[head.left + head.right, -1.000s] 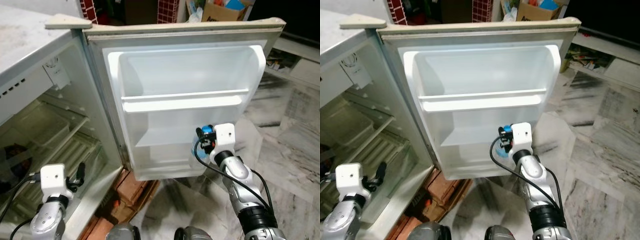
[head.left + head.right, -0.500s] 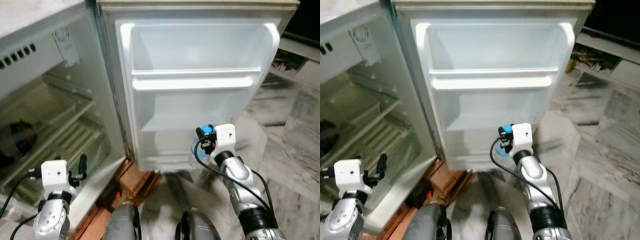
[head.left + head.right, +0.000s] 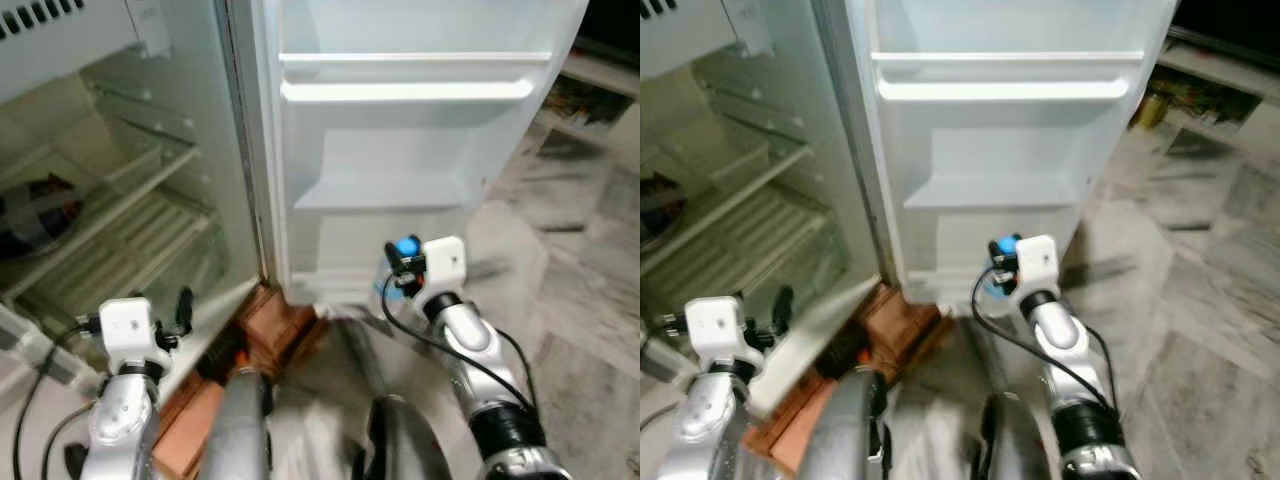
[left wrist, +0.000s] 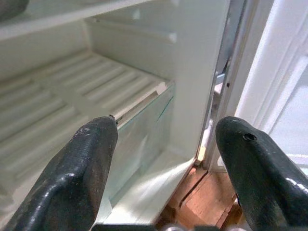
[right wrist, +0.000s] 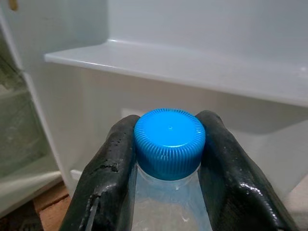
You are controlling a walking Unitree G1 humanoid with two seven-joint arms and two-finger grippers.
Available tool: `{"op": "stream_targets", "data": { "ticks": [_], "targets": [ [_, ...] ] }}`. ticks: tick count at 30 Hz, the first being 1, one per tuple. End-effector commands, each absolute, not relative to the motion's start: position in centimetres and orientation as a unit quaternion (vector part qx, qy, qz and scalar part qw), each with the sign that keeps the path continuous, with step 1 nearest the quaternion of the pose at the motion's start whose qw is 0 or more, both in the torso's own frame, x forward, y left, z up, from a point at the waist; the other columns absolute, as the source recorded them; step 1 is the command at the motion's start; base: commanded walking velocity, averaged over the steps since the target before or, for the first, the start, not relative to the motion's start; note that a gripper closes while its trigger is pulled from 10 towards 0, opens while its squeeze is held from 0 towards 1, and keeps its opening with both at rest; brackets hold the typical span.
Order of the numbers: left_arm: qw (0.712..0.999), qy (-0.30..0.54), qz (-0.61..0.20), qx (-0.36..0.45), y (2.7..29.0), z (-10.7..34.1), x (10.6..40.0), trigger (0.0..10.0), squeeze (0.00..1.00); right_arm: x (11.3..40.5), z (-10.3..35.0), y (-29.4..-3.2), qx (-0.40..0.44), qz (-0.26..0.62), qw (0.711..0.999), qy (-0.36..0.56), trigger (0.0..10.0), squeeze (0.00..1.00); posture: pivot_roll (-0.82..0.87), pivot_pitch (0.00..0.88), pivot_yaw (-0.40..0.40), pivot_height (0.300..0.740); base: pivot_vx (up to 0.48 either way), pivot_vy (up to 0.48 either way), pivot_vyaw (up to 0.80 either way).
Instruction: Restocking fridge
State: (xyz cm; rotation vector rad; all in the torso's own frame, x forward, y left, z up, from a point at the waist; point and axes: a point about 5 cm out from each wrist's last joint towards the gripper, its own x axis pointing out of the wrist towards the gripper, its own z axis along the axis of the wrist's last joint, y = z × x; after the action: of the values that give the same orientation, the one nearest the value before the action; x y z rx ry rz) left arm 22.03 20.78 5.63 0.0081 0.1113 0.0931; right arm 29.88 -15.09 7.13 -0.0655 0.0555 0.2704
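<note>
My right gripper (image 5: 166, 159) is shut on a clear water bottle (image 5: 168, 216) with a blue cap (image 5: 169, 142), both black fingers pinching just under the cap. In the eye views the blue cap (image 3: 406, 246) sits low in front of the open fridge door (image 3: 410, 130), below its lower door shelf (image 3: 385, 190). My left gripper (image 4: 163, 159) is open with nothing between its fingers, held low before the fridge's glass shelf (image 4: 144, 120). The left gripper (image 3: 178, 310) sits by the fridge's bottom edge.
The fridge interior (image 3: 100, 230) on the left has shelves and a dark item (image 3: 35, 205) on one. Red bricks (image 3: 275, 320) prop the fridge base. Marble floor (image 3: 580, 300) spreads to the right, with a low shelf of clutter (image 3: 575, 100) beyond.
The camera has tilted down and closer, so the fridge door and shelves have slid up in view. My right gripper still holds the bottle, now lower down.
</note>
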Motion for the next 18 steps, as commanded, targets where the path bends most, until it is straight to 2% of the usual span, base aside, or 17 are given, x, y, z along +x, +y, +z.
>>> {"op": "stream_targets", "data": {
  "ticks": [1,7,18],
  "targets": [
    [0.998,0.048,0.034,0.007,20.1,5.9,22.4,10.0,0.00,30.4,8.4,-15.7,-0.040,0.127,0.991,-0.005,10.0,0.00,0.11,0.056,-0.008,0.636,0.000,0.000,0.00],
    [0.999,0.046,0.019,0.010,19.8,5.9,22.3,10.0,0.00,31.0,9.8,-15.9,-0.065,0.123,0.989,-0.042,10.0,0.00,0.11,0.058,-0.003,0.636,0.000,0.000,0.00],
    [0.999,0.044,0.011,0.012,19.7,5.9,22.6,10.0,0.00,31.7,10.6,-16.2,-0.083,0.119,0.988,-0.060,10.0,0.00,0.11,0.058,-0.001,0.636,0.376,0.000,0.00]
  ]
}}
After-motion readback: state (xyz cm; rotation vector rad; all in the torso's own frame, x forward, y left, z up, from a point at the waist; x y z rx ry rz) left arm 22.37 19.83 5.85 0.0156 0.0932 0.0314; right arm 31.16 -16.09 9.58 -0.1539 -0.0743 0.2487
